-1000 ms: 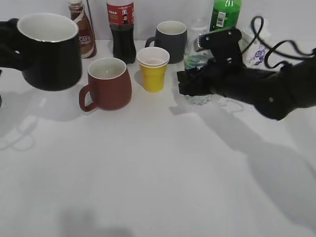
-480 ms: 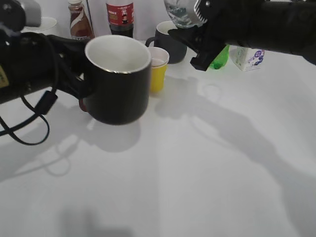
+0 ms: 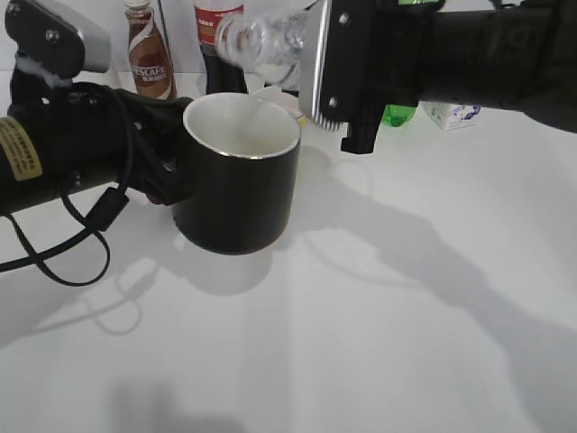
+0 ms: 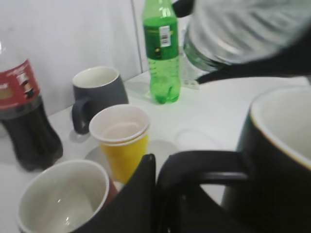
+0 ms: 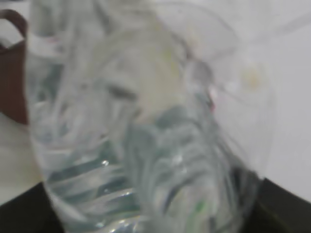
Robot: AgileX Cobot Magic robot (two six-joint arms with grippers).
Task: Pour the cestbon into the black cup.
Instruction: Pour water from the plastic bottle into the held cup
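Observation:
The black cup (image 3: 239,185), glossy with a white inside, is held upright off the table at centre left. My left gripper (image 3: 167,180) is shut on its loop handle (image 4: 204,165); the cup also fills the right of the left wrist view (image 4: 279,160). The cestbon (image 3: 270,38), a clear bottle, is tipped on its side, its mouth pointing left just above the cup's far rim. My right gripper (image 3: 350,68) is shut on the bottle's body, which fills the right wrist view (image 5: 146,136). I see no stream of water. The label is hidden.
Behind the cup stand a yellow paper cup (image 4: 121,141), a brown-red mug (image 4: 63,199), a dark grey mug (image 4: 97,90), a cola bottle (image 4: 24,121), a green soda bottle (image 4: 163,53), a coffee bottle (image 3: 149,59) and a small carton (image 3: 451,113).
My left arm carried the black cup from the far left toward the centre. My right arm lifted the cestbon off the table and tipped it sideways over the cup.

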